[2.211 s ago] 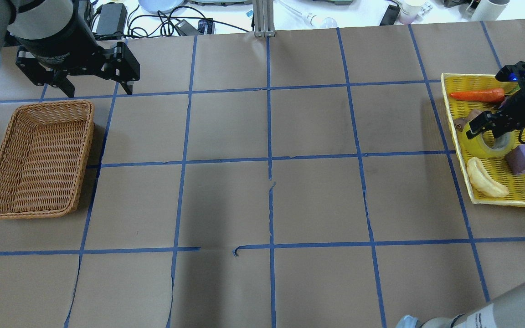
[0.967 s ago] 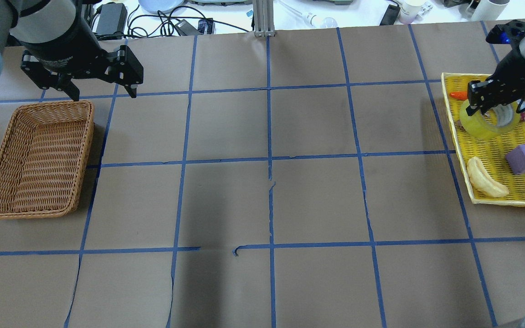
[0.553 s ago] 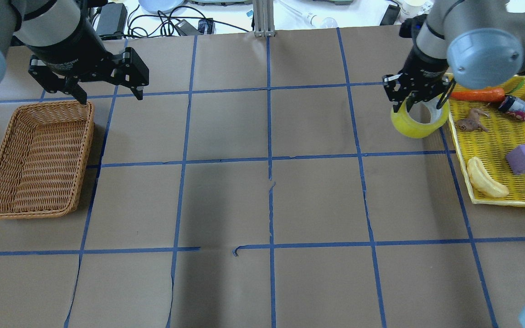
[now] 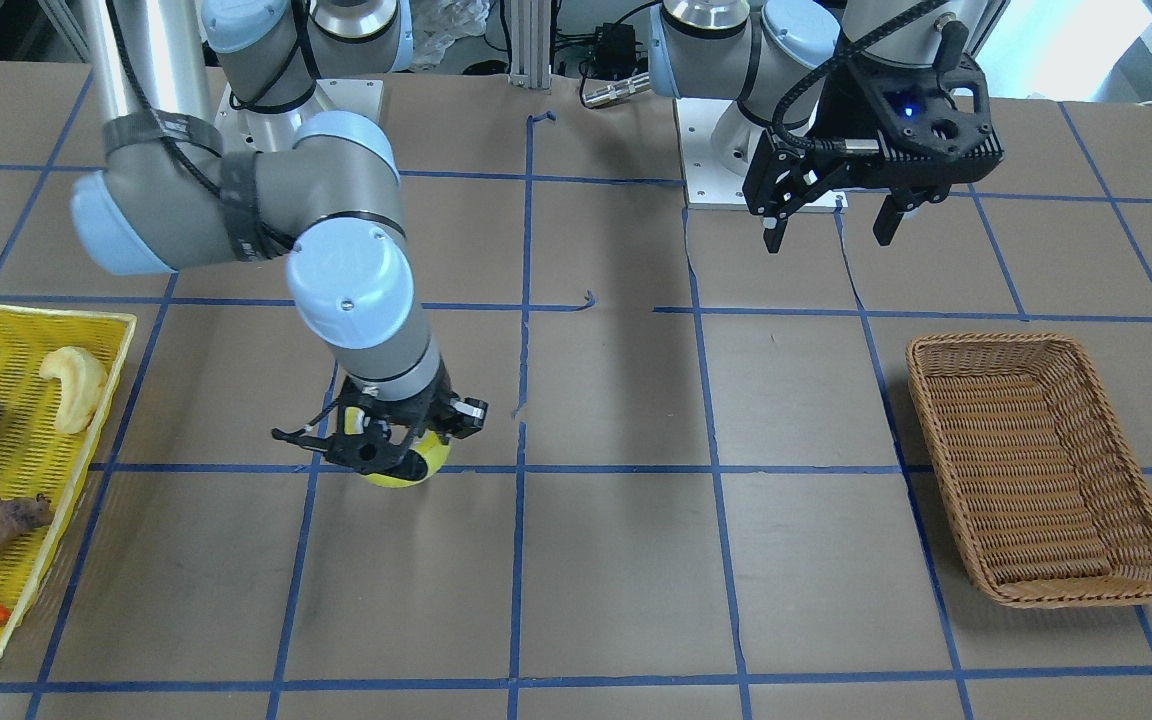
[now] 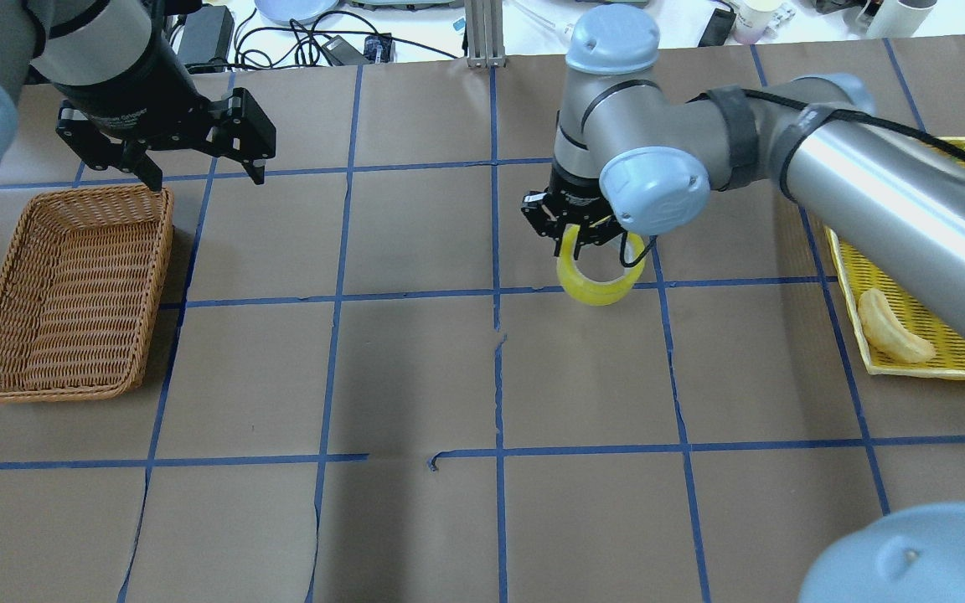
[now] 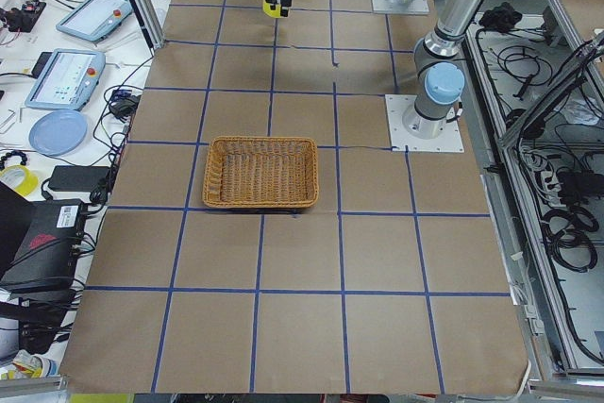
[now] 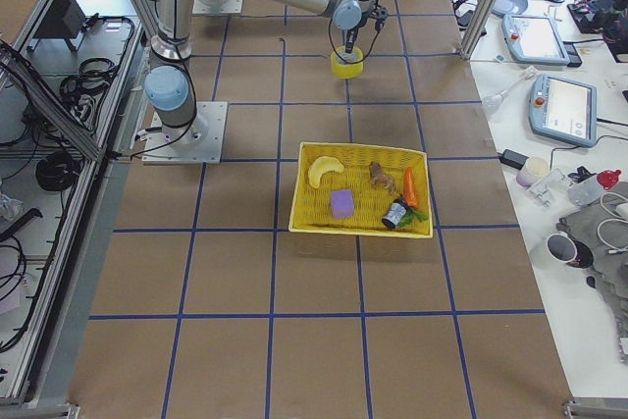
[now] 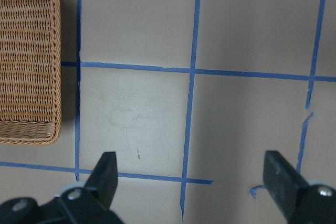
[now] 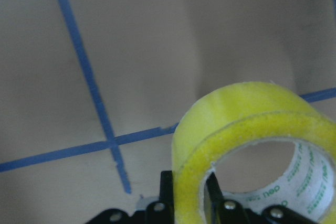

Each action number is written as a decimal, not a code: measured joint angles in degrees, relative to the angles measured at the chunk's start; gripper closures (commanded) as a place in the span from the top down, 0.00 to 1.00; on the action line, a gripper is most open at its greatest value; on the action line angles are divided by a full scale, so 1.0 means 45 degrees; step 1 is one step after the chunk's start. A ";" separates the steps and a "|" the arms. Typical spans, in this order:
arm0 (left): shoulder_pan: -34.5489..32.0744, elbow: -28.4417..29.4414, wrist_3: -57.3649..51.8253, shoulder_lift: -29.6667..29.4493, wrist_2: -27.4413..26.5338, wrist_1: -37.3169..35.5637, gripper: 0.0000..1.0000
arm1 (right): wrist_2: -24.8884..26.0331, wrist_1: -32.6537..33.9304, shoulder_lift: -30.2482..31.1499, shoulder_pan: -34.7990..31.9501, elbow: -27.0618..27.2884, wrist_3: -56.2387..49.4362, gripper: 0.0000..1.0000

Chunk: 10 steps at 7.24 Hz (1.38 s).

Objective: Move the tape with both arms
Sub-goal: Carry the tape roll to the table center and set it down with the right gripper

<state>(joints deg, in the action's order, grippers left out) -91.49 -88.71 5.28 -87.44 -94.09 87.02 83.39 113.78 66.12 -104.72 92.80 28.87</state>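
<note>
**Current state.** The right claw (image 5: 583,240) is clamped on the glossy translucent yellow tape roll with the grey-white cardboard core (image 5: 601,280). The right wrist view shows one finger (image 9: 167,190) against the outer face of the roll wall and the other inside the core. The roll hangs below the claw near the middle of the brown paper-covered surface with the blue grid lines (image 5: 415,377), slightly on the robot's right of the centre line. It appears clear of the surface, and it is well apart from the yellow mesh plastic tray (image 5: 910,285).

The left claw (image 5: 206,177) holds nothing, its jaws spread wide. It hovers at the far corner of the rectangular woven wicker basket (image 5: 166,251), well apart from the roll.

**Step in hand.** Judged from this layout, the transport to the hand-over zone is under way; the hand-over itself is not yet done.

**Next move.**
1. Set the roll down and let go with the right claw, then bring the left claw toward the centre.
2. Align its jaws on the roll wall.
3. Close the left claw after the right claw lets go.
</note>
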 measured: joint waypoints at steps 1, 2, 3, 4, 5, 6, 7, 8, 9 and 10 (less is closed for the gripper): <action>-0.0001 0.0007 -0.0001 0.0003 0.0016 -0.0013 1.00 | -0.0546 0.0283 -0.0192 -0.0482 -0.0039 0.0676 0.04; -0.0001 0.0011 -0.0002 -0.0003 0.0016 -0.0018 1.00 | -0.0834 0.0655 -0.0393 -0.0762 -0.0115 0.1008 0.04; 0.0002 0.0010 -0.0002 -0.0030 0.0003 -0.0020 1.00 | -0.1051 0.1288 -0.0829 -0.1001 -0.0252 0.1145 0.06; 0.0011 0.0009 -0.0002 -0.0067 0.0005 -0.0026 1.00 | -0.1181 0.1838 -0.1335 -0.1151 -0.0553 0.1196 0.18; 0.0016 0.0007 -0.0007 -0.0096 0.0013 -0.0025 1.00 | -0.1191 0.2095 -0.1727 -0.1212 -0.0947 0.1208 0.78; 0.0017 0.0009 -0.0015 -0.0123 0.0004 -0.0008 1.00 | -0.1145 0.2188 -0.1990 -0.1231 -0.1209 0.1194 1.00; 0.0018 0.0050 -0.0019 -0.0144 -0.0024 0.0017 1.00 | -0.1100 0.2208 -0.2113 -0.1235 -0.1311 0.1157 1.00; 0.0018 0.0082 -0.0017 -0.0169 -0.0050 0.0040 1.00 | -0.1076 0.2176 -0.2121 -0.1236 -0.1361 0.1111 1.00; 0.0024 0.0064 -0.0013 -0.0195 -0.0066 0.0050 1.00 | -0.0900 0.2128 -0.2038 -0.1215 -0.1428 0.1069 1.00; 0.0027 0.0050 -0.0013 -0.0243 -0.0055 0.0054 1.00 | -0.0396 0.2070 -0.1775 -0.1133 -0.1517 0.0958 1.00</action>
<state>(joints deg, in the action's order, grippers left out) -91.37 -88.48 5.22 -88.53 -94.34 87.26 81.61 123.09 58.14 -109.82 85.97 33.18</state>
